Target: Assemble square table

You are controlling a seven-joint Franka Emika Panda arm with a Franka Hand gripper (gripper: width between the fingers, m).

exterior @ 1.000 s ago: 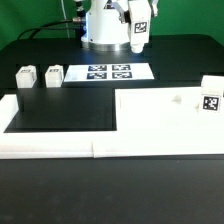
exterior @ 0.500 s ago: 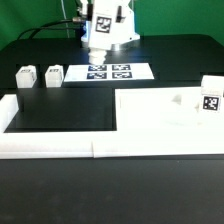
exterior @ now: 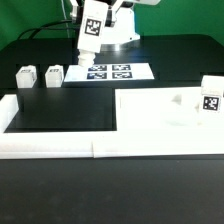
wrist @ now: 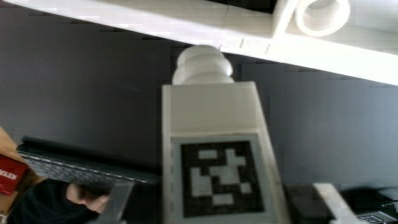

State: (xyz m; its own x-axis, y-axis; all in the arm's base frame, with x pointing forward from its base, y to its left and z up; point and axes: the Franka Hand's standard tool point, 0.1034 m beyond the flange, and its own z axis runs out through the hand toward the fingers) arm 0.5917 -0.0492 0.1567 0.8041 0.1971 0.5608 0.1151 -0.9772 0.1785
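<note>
In the gripper (exterior: 101, 13), jaws part-closed around it: one white leg (exterior: 91, 30), aloft and tilted above the marker board (exterior: 110, 72). Swung within the last second from the exterior view's right of the arm base over to its left, tag turned toward the camera. Apparently mid-carry, not yet near the tabletop (exterior: 165, 115), flat by the border wall (exterior: 60, 147) with one leg standing in it. Elsewhere unchanged: two spare legs (exterior: 25, 76) at the exterior view's left, the standing one at its right.

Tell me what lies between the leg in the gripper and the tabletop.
In the exterior view, the marker board lies flat between the held leg, up in the air, and the tabletop; then a bare strip of black table.
</note>
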